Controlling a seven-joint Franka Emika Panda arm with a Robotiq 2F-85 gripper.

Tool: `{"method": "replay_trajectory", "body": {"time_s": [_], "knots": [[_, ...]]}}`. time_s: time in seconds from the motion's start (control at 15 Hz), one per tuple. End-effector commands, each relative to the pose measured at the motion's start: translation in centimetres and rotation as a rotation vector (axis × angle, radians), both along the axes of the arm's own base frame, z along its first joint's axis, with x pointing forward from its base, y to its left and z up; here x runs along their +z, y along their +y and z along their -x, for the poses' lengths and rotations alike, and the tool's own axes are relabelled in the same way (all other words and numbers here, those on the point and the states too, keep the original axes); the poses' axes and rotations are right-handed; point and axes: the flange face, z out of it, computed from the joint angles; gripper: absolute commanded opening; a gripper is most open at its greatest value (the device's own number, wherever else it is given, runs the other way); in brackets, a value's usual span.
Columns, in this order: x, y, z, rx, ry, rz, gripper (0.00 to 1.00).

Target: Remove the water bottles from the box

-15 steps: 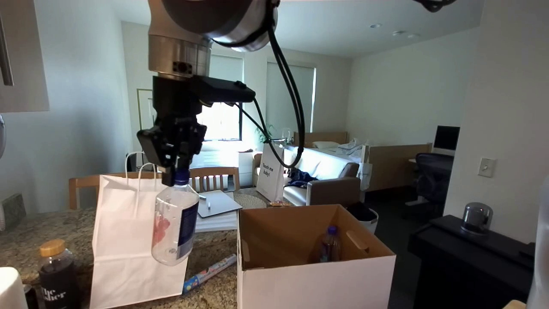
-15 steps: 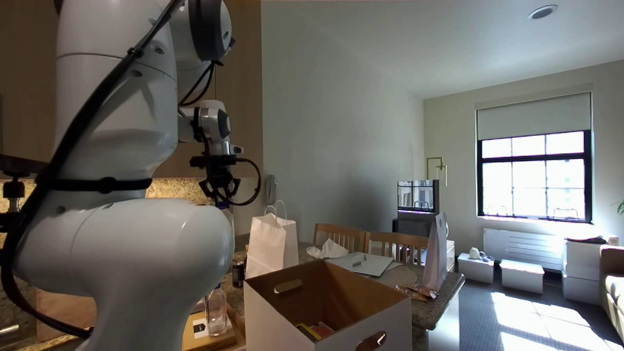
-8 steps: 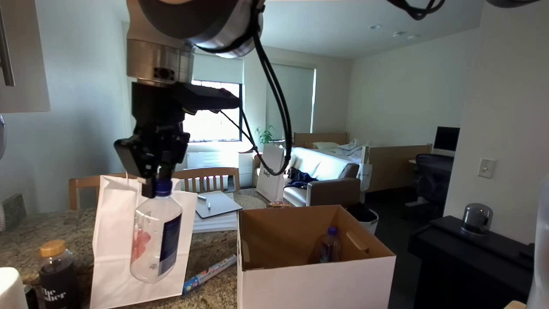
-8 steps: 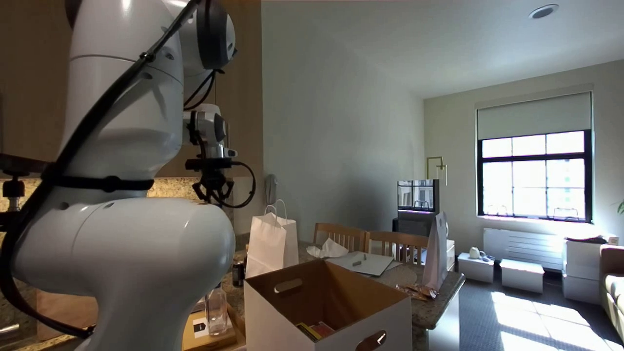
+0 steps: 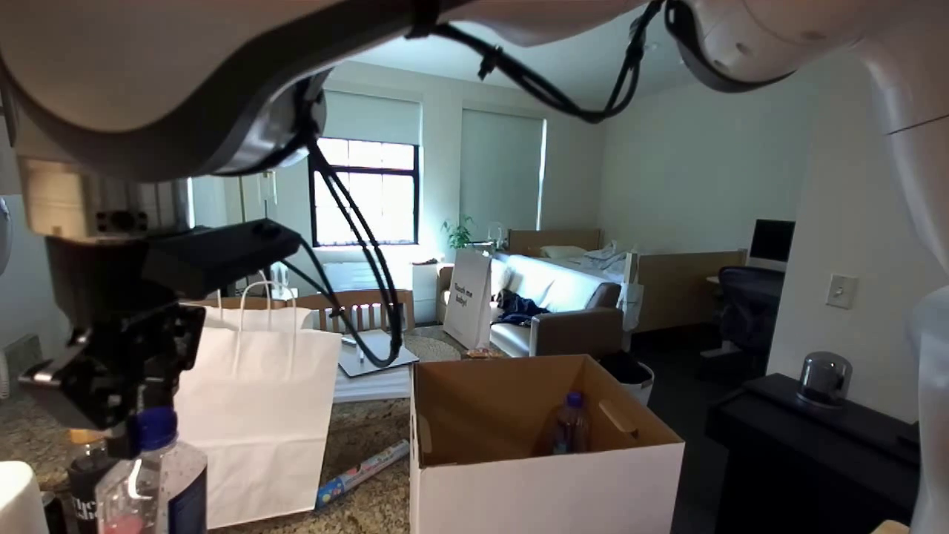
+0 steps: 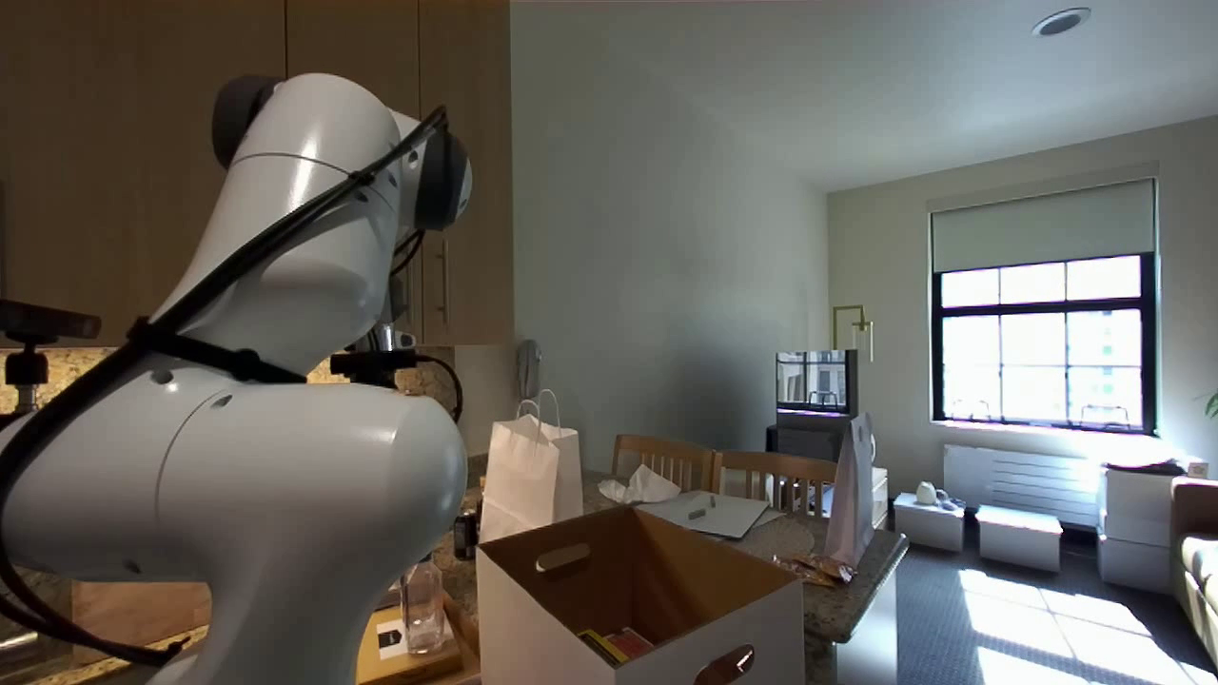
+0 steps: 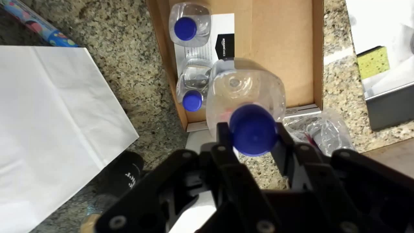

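the gripper (image 7: 252, 129) is clasping one water bottle (image 7: 247, 89) by its blue cap (image 7: 255, 139); nearby, two bottles (image 7: 203, 34) are resting in a shallow cardboard tray (image 7: 281, 55). farther out, another bottle (image 5: 570, 432) is standing inside the box (image 5: 549, 489), near a white bag (image 5: 256, 419).

In an exterior view, a bottle (image 5: 570, 429) stands in the box (image 5: 545, 491), lower centre; left of it, a tube (image 5: 362, 472), then the bag (image 5: 259, 426). Wrist view, top: two bottles (image 7: 190, 25) in a tray (image 7: 286, 48).

Two bottles (image 7: 190, 24) block one side of the tray (image 7: 281, 48); the other's free.
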Motion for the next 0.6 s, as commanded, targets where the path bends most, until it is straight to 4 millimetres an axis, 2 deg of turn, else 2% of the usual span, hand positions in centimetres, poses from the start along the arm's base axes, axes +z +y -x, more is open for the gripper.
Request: {"method": "replay_trajectory", "body": {"time_s": [0.0,0.27,0.53], "knots": [[-3.1,3.5,0.3,0.11,0.018,0.065,0.13],[-6.2,5.5,0.7,0.173,0.071,0.098,0.13],[-7.8,5.3,-1.1,0.184,0.07,0.073,0.13]]}}
